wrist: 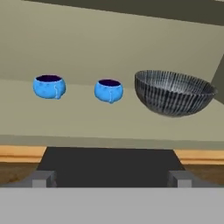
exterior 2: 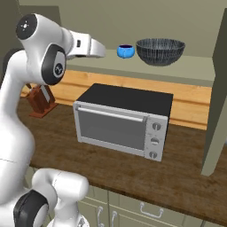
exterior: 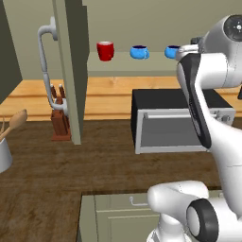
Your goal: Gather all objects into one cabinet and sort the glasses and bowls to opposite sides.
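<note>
On the cabinet's pale shelf (exterior: 142, 67) stand a red mug (exterior: 105, 50) and two blue cups (exterior: 139, 52) (exterior: 171, 51), the right one partly behind my arm. In the hand view the two blue cups (wrist: 49, 86) (wrist: 109, 90) sit left of the wide dark ribbed bowl (wrist: 173, 92) on the same shelf (wrist: 109, 120). In the right base view, one blue cup (exterior 2: 125, 51) stands close beside the bowl (exterior 2: 160, 51). My gripper (wrist: 111, 178) is open and empty, held back from the shelf above the toaster oven and facing the cups and bowl.
A black toaster oven (exterior 2: 124, 119) sits on the wooden counter under the shelf. The cabinet door (exterior: 71, 61) with its curved white handle (exterior: 46, 66) hangs open at the left. A knife block (exterior: 59, 118) and a utensil holder (exterior: 4, 151) stand further left.
</note>
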Controlling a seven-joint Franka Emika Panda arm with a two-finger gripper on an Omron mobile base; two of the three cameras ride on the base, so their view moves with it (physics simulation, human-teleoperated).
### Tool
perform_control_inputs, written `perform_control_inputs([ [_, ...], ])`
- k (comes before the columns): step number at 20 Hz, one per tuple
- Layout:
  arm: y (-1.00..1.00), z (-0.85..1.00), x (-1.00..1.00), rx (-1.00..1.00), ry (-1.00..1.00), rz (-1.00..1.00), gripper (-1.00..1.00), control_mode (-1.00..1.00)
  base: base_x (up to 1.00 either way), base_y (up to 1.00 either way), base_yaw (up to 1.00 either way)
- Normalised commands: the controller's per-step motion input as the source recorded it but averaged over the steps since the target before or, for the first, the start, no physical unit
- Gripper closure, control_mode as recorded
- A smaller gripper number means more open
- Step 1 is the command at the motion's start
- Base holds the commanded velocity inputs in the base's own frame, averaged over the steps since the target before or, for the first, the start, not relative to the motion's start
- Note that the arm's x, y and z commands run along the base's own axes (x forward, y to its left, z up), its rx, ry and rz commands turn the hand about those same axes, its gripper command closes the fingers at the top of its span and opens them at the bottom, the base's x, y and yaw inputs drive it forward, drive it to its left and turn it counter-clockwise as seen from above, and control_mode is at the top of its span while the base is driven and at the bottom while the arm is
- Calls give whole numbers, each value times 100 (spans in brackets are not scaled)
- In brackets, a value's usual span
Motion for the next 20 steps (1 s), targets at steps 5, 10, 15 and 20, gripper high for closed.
perform_control_inputs([
  [5,-13,0,41,7,0,-1,-100,-100,0,0,0],
  [10,-24,0,39,6,2,0,-100,-100,0,0,0],
  [15,-18,0,36,8,2,0,-100,-100,0,0,0],
  [20,0,-25,43,9,5,-1,-100,-100,0,0,0],
])
